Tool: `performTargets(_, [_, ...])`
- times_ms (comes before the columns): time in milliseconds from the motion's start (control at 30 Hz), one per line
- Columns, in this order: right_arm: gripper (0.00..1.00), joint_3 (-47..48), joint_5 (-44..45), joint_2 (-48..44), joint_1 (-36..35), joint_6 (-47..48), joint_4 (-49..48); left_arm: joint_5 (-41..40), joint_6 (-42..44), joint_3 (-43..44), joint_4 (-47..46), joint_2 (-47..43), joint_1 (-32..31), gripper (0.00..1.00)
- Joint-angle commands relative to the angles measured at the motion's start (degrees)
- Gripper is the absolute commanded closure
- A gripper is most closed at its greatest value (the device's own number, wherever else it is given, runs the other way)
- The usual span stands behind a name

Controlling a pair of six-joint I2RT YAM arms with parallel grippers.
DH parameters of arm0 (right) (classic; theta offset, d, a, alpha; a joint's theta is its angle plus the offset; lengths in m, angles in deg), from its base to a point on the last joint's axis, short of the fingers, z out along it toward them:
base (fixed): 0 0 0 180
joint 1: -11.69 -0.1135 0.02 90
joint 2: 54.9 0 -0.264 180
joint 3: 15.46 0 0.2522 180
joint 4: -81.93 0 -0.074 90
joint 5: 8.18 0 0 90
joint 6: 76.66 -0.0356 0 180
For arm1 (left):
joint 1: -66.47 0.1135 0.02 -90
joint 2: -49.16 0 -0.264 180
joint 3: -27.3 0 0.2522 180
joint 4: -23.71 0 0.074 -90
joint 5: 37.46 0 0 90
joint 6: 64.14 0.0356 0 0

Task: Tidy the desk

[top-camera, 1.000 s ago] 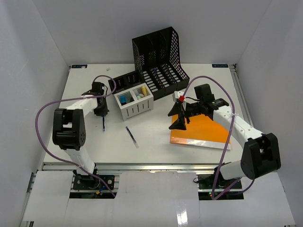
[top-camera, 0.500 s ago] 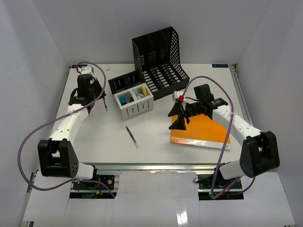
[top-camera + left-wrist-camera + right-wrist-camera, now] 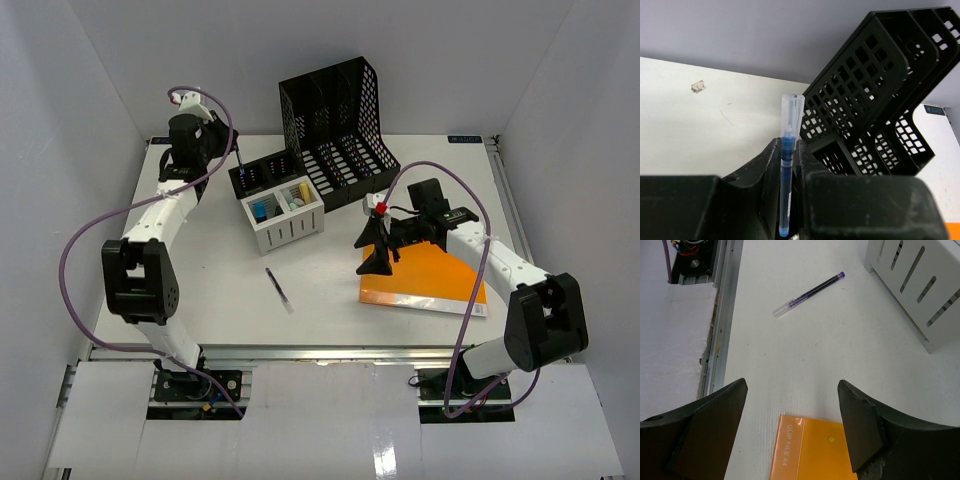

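The white desk (image 3: 200, 290) carries the items. My left gripper (image 3: 225, 152) is raised at the back left, shut on a blue pen (image 3: 788, 165) with a clear cap. The pen stands upright between the jaws, just left of a low black organizer (image 3: 262, 172). My right gripper (image 3: 378, 252) hangs open over the near left corner of an orange clip file (image 3: 435, 275), with nothing between its fingers. In the right wrist view the file (image 3: 815, 450) lies below the open gripper (image 3: 792, 385). A purple pen (image 3: 279, 289) lies loose on the desk in front of the white basket (image 3: 285, 215).
A tall black magazine rack (image 3: 335, 120) stands at the back centre, also filling the left wrist view (image 3: 880, 75). The white basket holds several small items. The purple pen (image 3: 810, 290) lies near the desk's front rail (image 3: 722, 315). White enclosure walls surround the desk.
My left arm has lifted the blue pen off the desk's left side and carried it back and up toward the black organizer. The right arm has stayed still.
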Motion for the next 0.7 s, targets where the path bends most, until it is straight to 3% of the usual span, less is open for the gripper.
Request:
performTargets(0, [0.21,1.4,-0.9,1.3,0.2,1.1,1.0,0.0,1.1,4.4,-4.2,4.1,-0.7,0.93])
performTargets(233, [0.21,1.5,-0.7,1.6,0.2,1.8,1.6,-0.6,3.1,2.1,-7.2,6.7,-2.2,0.85])
performTargets(667, [0.21,1.8,-0.2,2.5,-0.2,3.4,3.1,0.3,4.2,-9.1,-10.9,-1.2,-3.1,0.37])
